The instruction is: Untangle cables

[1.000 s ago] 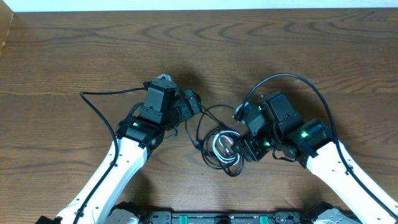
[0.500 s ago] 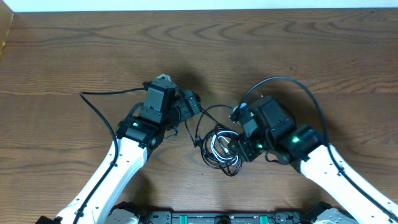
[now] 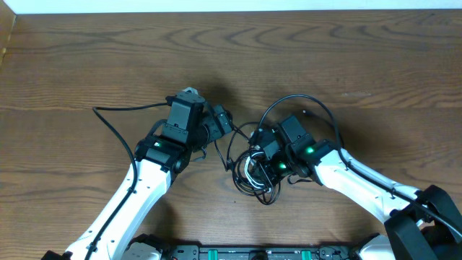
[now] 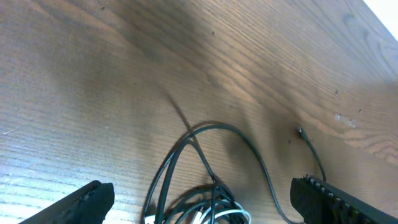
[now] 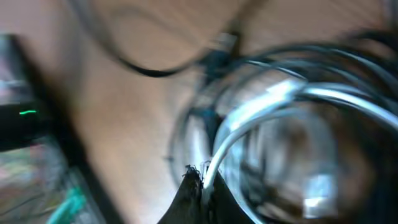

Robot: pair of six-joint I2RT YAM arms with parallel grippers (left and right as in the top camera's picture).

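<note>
The cables (image 3: 254, 173) lie in a tangle at the middle of the table: several black loops around a coiled white cable (image 3: 250, 167). My right gripper (image 3: 263, 160) sits on the tangle's right side. In the right wrist view, blurred, the right gripper (image 5: 204, 182) is shut on the white cable (image 5: 261, 106). My left gripper (image 3: 220, 126) hovers just left of the tangle. In the left wrist view the left gripper (image 4: 200, 186) is wide open, with the black loops (image 4: 199, 149) between and beyond its fingers, touching neither.
A thick black wire (image 3: 115, 123) runs left from the left arm over the wooden table (image 3: 361, 58). The right arm's own wire (image 3: 296, 100) arches above its wrist. A light wall edge runs along the far side.
The right arm has swung left and down onto the tangle, and its jaws have closed on the white cable. The left arm has not moved.
</note>
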